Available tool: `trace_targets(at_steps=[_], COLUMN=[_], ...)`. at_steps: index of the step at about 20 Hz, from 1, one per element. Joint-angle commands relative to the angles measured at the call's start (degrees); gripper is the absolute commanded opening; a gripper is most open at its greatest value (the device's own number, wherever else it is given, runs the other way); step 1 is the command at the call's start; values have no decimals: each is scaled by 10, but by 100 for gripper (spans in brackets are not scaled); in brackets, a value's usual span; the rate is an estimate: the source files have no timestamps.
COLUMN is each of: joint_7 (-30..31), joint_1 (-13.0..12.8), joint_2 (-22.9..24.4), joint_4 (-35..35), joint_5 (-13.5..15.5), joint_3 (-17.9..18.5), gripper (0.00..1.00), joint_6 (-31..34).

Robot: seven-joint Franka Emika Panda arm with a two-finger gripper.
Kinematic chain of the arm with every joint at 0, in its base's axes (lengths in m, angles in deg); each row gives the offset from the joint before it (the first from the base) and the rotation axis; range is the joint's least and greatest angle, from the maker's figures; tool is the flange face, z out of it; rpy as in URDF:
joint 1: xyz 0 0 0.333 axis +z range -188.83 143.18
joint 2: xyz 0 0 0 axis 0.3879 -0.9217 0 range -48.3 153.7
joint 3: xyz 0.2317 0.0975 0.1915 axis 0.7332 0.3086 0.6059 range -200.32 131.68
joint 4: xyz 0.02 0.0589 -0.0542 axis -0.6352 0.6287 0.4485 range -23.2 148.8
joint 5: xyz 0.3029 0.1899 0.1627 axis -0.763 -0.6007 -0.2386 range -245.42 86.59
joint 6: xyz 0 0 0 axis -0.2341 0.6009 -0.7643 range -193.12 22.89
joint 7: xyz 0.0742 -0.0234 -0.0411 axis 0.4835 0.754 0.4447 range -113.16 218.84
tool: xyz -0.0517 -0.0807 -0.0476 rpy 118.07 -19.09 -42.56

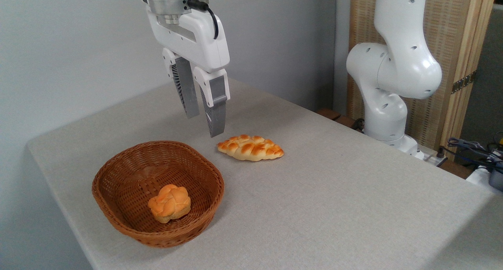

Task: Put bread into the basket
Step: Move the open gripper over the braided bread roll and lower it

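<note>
Bun [169, 203] in basket [118, 171], bread [250, 147] beside, end effector [204, 125] parted above

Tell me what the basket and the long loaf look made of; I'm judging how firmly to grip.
The basket looks like brown woven wicker, with visible strands and a slight sheen. The long loaf has a glossy golden braided crust and pale sides; real bread or a replica cannot be told.

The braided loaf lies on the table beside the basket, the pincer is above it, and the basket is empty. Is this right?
Not quite. The basket is not empty: the camera view shows a small round knotted bun inside it. The braided loaf does lie on the table beside it, pincer above.
</note>
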Motion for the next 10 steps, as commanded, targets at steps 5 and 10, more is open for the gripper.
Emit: trace_targets(at_steps=[5, 10], joint_7=[3, -6], joint_1=[-1, -4], joint_2=[-5, 23], joint_4=[-11, 34], joint_5=[-1, 7], joint_3=[4, -2], gripper=[100, 100], joint_6=[24, 12])
